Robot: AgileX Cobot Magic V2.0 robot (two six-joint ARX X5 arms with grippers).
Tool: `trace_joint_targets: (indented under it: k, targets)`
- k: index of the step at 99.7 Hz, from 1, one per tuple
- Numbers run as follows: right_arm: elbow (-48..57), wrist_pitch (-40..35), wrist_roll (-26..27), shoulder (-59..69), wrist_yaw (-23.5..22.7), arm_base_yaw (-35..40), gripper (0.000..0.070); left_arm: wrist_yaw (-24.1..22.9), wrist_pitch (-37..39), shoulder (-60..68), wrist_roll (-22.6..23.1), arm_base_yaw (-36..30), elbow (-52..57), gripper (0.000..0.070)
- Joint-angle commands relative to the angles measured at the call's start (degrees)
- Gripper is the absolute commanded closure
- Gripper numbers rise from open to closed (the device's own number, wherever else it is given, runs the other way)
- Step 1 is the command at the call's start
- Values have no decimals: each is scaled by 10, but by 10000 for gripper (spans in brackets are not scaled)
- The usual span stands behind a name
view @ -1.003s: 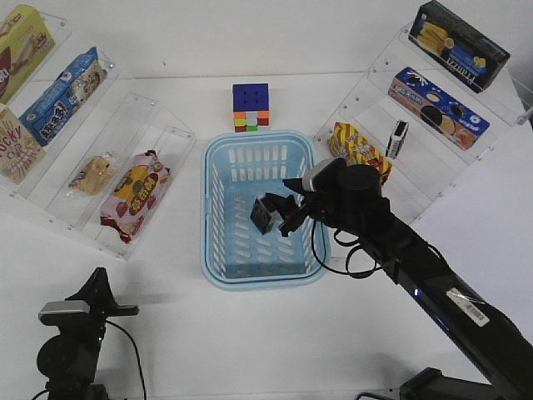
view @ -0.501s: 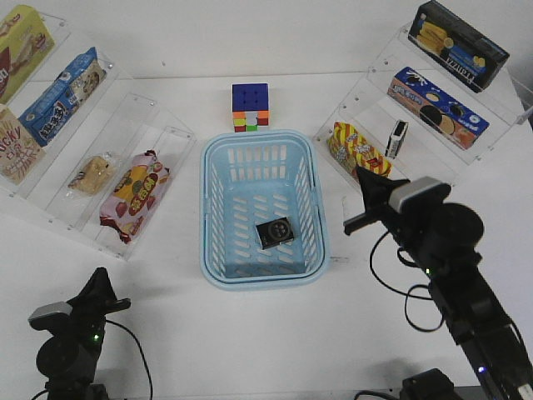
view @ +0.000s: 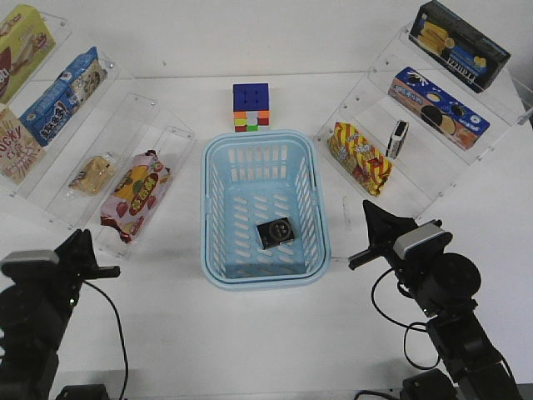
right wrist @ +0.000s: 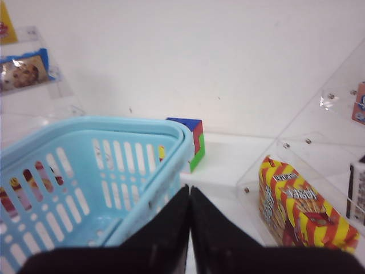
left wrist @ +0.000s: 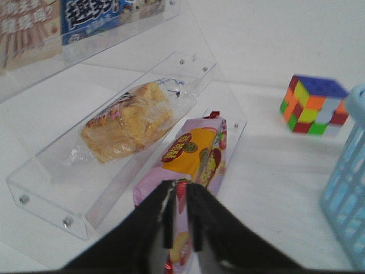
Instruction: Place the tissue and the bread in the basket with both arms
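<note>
The black tissue pack [view: 276, 232] lies flat on the floor of the light blue basket [view: 211, 180], near its front. The bread [view: 92, 174] lies on the lower left shelf; in the left wrist view [left wrist: 128, 120] it is ahead of the fingers and to one side. My left gripper [view: 79, 239] is at the front left, pointing at the shelf, with its jaws a narrow gap apart and empty [left wrist: 178, 191]. My right gripper [view: 369, 210] is shut and empty [right wrist: 189, 191], to the right of the basket [right wrist: 114, 127] and outside it.
A red-pink printed packet [view: 133, 194] lies beside the bread, straight ahead of the left fingers [left wrist: 197, 157]. A colour cube [view: 251, 107] stands behind the basket. A yellow-red striped packet [view: 360, 156] and boxes fill the right shelves. Snack boxes fill the upper left shelves.
The right gripper let go of the tissue pack, which now lies in the basket, and drew back to the front right. The left arm swung left and rose toward the shelf.
</note>
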Motion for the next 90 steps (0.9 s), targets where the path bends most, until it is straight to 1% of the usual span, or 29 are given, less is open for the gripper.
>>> trace_joint_targets:
  k: [1, 4, 6, 8, 10, 23, 35, 43, 49, 56, 61, 63, 66, 70, 77, 79, 80, 90]
  targets:
    - [6, 5, 4, 1, 2, 1, 700, 1, -1, 65, 184, 0, 41, 264]
    - [6, 5, 4, 1, 2, 1, 700, 0, -2, 91, 205, 0, 56, 131]
    - [6, 5, 5, 1, 1, 1, 700, -1, -2, 108, 217, 0, 66, 65]
    - [6, 5, 5, 1, 1, 1, 700, -2, -3, 123, 227, 0, 75, 21]
    - [6, 5, 7, 1, 1, 1, 700, -2, -3, 137, 236, 0, 83, 2]
    - [6, 6, 19, 1, -2, 1, 700, -8, 2, 224, 288, 0, 130, 9]
    - [6, 5, 24, 1, -3, 2, 700, -51, 24, 294, 325, 0, 161, 9]
    - [6, 5, 23, 1, -3, 2, 700, -81, 39, 334, 330, 0, 178, 9]
    - [6, 5, 23, 1, -3, 2, 700, -83, 49, 360, 330, 0, 187, 10]
    - [6, 5, 23, 1, -3, 2, 700, -83, 50, 388, 330, 0, 198, 27]
    - [6, 5, 23, 1, -2, 2, 700, -83, 49, 405, 329, 0, 204, 82]
    - [6, 5, 23, 1, -3, 2, 700, -83, 50, 410, 329, -1, 205, 118]
    - [6, 5, 23, 1, -3, 2, 700, -84, 50, 415, 327, -2, 207, 195]
    - [6, 5, 23, 1, -3, 2, 700, -84, 51, 420, 327, -4, 207, 337]
    - [6, 5, 23, 1, -2, 2, 700, -84, 54, 420, 327, -9, 207, 627]
    - [6, 5, 23, 1, -2, 2, 700, -84, 56, 419, 327, -10, 207, 690]
    - [6, 5, 23, 1, -2, 2, 700, -84, 57, 419, 327, -10, 208, 700]
    - [6, 5, 23, 1, -2, 2, 700, -85, 64, 404, 327, -16, 210, 699]
